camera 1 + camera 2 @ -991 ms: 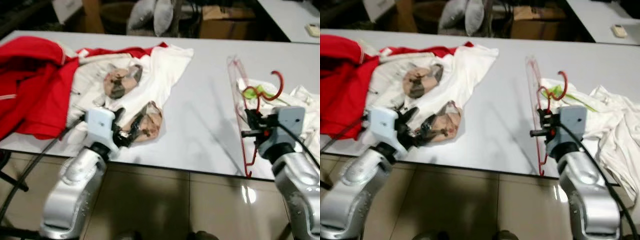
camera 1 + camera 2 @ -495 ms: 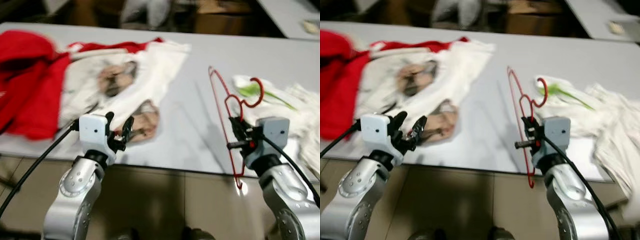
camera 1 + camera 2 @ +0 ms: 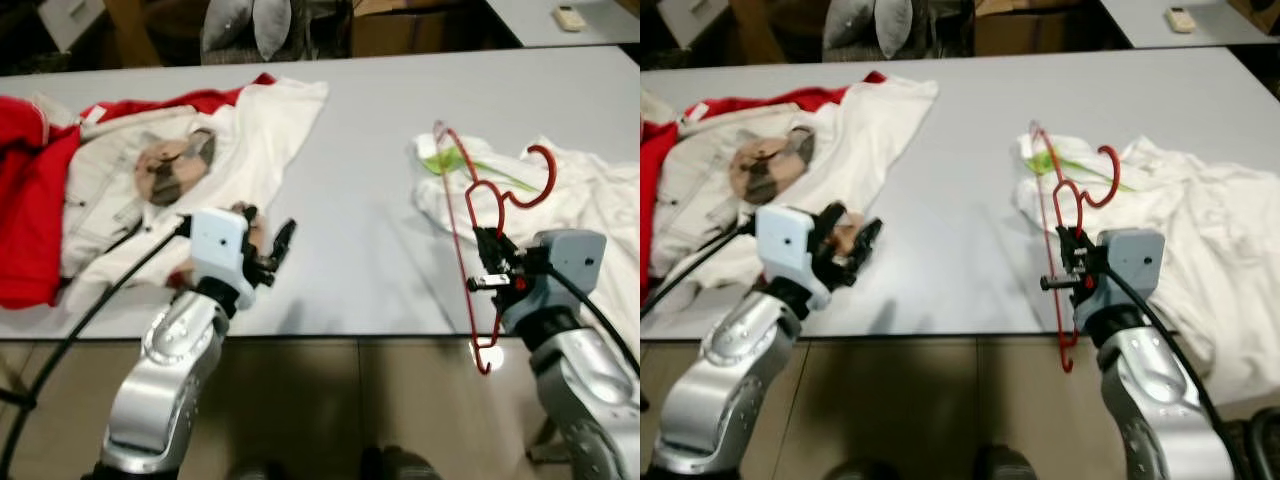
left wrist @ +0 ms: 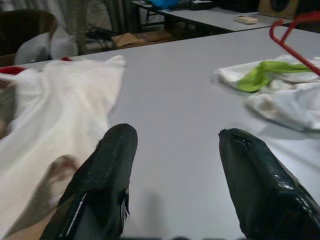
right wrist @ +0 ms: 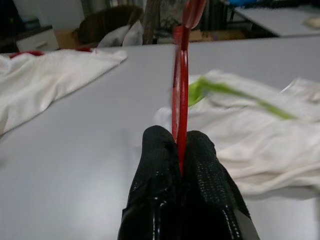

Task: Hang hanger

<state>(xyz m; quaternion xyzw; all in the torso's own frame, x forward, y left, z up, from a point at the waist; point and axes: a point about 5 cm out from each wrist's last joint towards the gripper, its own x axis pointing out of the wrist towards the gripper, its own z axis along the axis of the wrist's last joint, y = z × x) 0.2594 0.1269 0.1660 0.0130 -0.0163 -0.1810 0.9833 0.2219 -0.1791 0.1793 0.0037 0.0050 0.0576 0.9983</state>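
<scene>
1. Right end effector [image 3: 487, 264] has its two black fingers pinched tight on the red hanger [image 3: 470, 210], gripping one thin side bar; the right wrist view shows the wire running straight up out of the closed fingertips [image 5: 200, 155].
2. The hanger stands nearly upright in that grip: long axis running away from the end effector across the table edge, hook [image 3: 535, 178] curling above and just beyond the fingers, lower corner dangling below the table's front edge.
3. Just past the right end effector, the hanger overlaps a crumpled white garment with a green strip [image 3: 480, 170] lying on the grey table [image 3: 370, 150].
4. Left end effector [image 3: 265, 252] hovers at the near table edge, fingers spread wide, nothing between them; the left wrist view looks out through the gap over bare table.
5. Beside and beyond the left end effector lies a white printed T-shirt [image 3: 200, 160], with a red garment [image 3: 30, 220] further out.
6. My read: the right arm owns the hanger already, and no rail or rod to hang it on is in sight, so finding one comes next.
7. No readable brand, label or writing anywhere.
</scene>
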